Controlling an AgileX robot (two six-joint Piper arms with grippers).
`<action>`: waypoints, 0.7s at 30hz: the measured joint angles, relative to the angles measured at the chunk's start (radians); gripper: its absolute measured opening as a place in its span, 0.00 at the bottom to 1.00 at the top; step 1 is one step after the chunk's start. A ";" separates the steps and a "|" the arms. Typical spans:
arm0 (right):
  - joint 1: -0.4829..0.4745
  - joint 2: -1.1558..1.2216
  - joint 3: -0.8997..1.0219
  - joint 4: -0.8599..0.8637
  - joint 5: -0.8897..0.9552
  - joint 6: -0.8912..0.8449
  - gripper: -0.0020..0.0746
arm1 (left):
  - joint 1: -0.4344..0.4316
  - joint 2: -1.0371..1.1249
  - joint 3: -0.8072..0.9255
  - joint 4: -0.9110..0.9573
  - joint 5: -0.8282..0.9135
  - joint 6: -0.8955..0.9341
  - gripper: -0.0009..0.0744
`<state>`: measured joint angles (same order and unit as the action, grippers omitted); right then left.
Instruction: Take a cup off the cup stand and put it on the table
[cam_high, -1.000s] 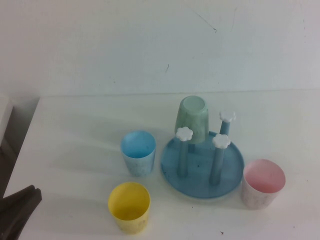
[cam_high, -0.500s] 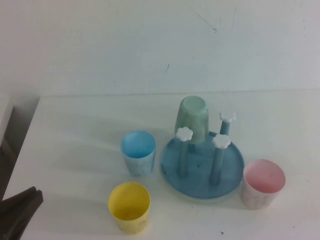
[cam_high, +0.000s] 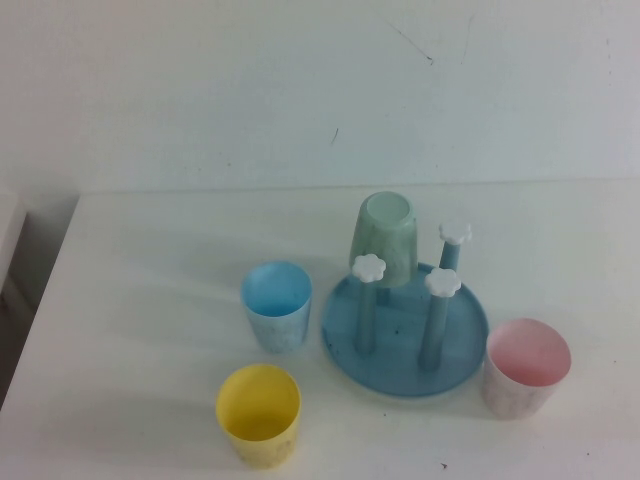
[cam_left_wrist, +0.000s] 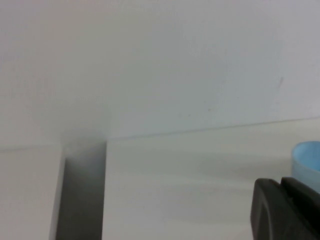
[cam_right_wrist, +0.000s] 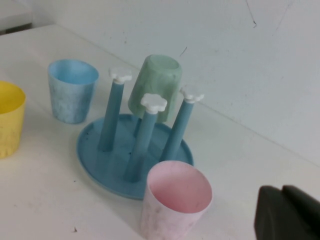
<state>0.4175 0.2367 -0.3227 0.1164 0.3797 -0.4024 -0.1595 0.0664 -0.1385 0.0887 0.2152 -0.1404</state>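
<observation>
The pale pink cup (cam_high: 527, 365) stands upright on the white table (cam_high: 150, 260), just right of the round blue cup stand (cam_high: 405, 345). In the right wrist view the cup (cam_right_wrist: 175, 205) is in front of the stand (cam_right_wrist: 100, 160). A mint-green cup (cam_high: 385, 238) hangs upside down on a back peg. My right gripper (cam_right_wrist: 285, 212) is shut and empty, beside the pink cup and apart from it. My left gripper (cam_left_wrist: 282, 210) is shut and empty over the table's left part. Neither gripper shows in the high view.
A light blue cup (cam_high: 276, 303) stands upright left of the stand, and a yellow cup (cam_high: 259, 413) stands in front of it. The blue cup's rim shows in the left wrist view (cam_left_wrist: 307, 162). The table's left edge (cam_high: 45, 290) borders a dark gap.
The left gripper's dark shape at the lower left corner of the high view has slid out of that view. The cups and the stand have not moved.
</observation>
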 joint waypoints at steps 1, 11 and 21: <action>0.000 0.000 0.000 0.000 0.000 0.000 0.02 | 0.032 -0.013 0.020 -0.024 0.000 0.003 0.01; 0.000 0.000 0.000 0.000 0.000 0.000 0.02 | 0.152 -0.074 0.161 -0.132 0.051 0.007 0.01; 0.000 0.000 0.000 0.002 -0.002 0.000 0.02 | 0.152 -0.076 0.161 -0.156 0.115 0.084 0.01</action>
<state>0.4175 0.2367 -0.3227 0.1181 0.3780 -0.4024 -0.0076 -0.0098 0.0229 -0.0673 0.3301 -0.0565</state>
